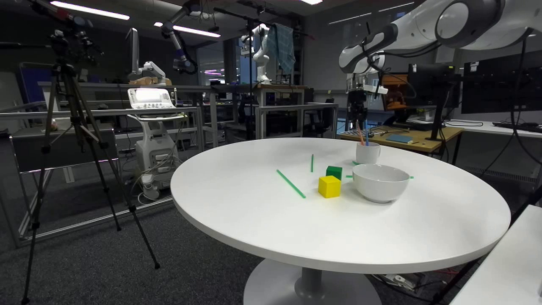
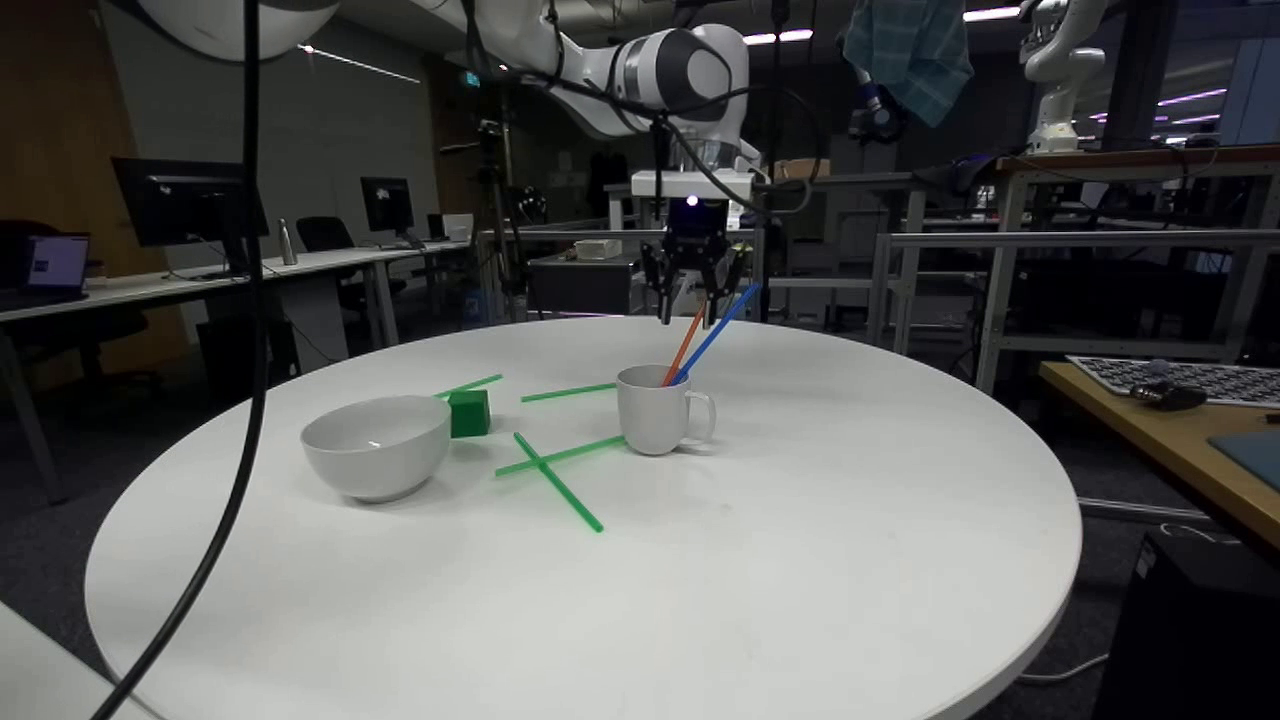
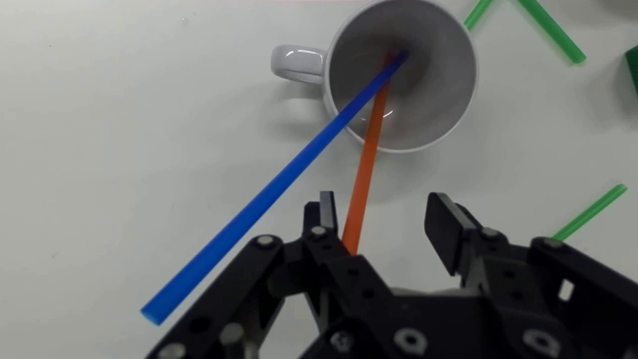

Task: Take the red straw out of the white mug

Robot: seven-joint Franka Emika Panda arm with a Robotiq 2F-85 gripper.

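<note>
Round white table (image 1: 254,220), with items on and above it

Table: one, round white top on a single central leg (image 1: 311,281).

Robot arm (image 2: 680,75): one, white with dark joints, reaching over the table in both exterior views.

Gripper (image 2: 688,318): one, black, at the arm's end, pointing down. Fingers (image 3: 444,232) stand parted, with a plain gap between them.

Bowl (image 1: 383,186): one, white, wide, standing upright.

White mug (image 2: 650,415): one, upright, apart from the bowl, handle (image 3: 298,62) at one side; holds two straws, blue and red.

Blocks: one yellow block (image 1: 329,187) and one green block (image 2: 468,413), near each other and the bowl; whether the two touch cannot be told.

Blue straw (image 3: 279,184): one, lower end in the mug, leaning out over the rim near the handle.

Red straw (image 3: 368,164): one, orange-red, lower end in the mug, passing beneath the blue straw inside it in the wrist view. Upper part shows in the gripper's gap, close to one finger; contact cannot be told.

Green straws (image 2: 572,496): four, flat on the table; two cross beside the mug, two lie separately.
</note>
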